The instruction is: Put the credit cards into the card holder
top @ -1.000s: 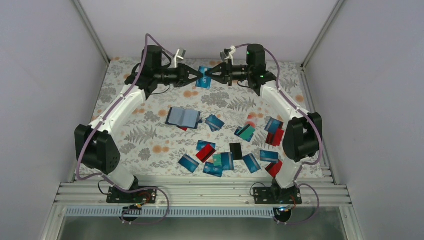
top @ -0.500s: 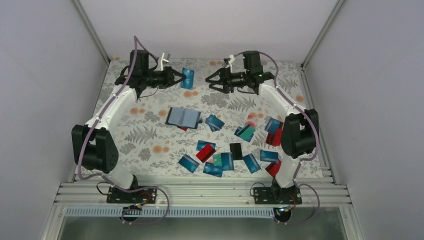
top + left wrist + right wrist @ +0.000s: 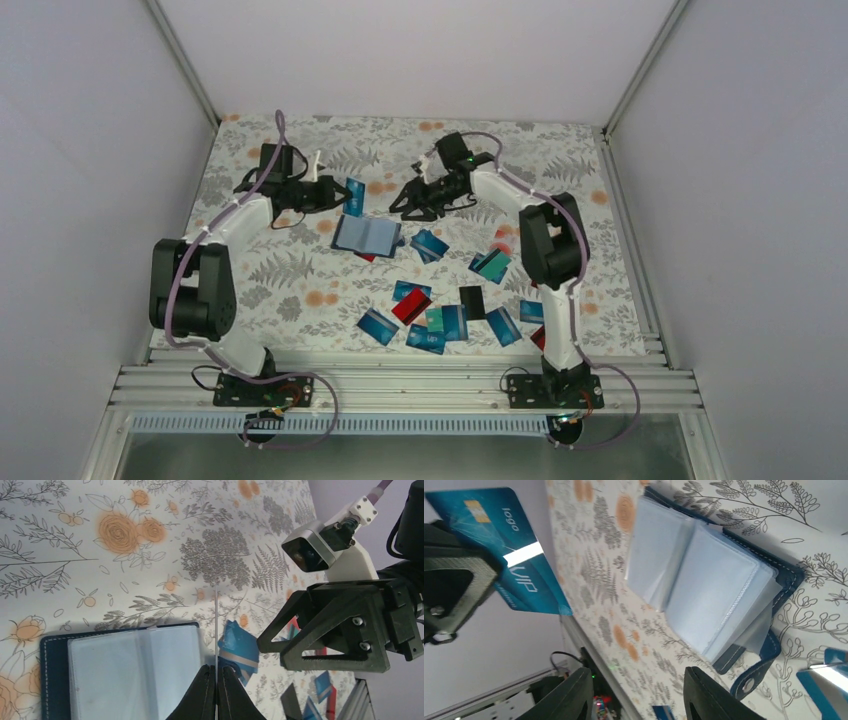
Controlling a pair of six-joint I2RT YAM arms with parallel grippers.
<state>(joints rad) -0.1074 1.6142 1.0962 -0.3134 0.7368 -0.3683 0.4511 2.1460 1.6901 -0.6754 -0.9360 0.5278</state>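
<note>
A second ago both pincers were meeting over the far middle of the table, each on the same card. Now the left gripper alone is pinching the bright blue plastic credit card. It has come down and nearer, so the card is hanging on edge close to the far-left corner of the dark navy fold-open card holder. From the left wrist the card is showing only as a thin line rising from the pressed-together fingertips. The right gripper has let go and swung in too. Its jaws are standing spread with nothing between them (the right wrist view is looking between them at the holder).

The holder is lying open and flat on the floral-printed tablecloth, its clear plastic sleeves facing upward; whether any sleeve is carrying a card I cannot tell. A red card is peeping from under its near edge. The other blue, teal, red and black cards are lying scattered nearer the arm bases.
</note>
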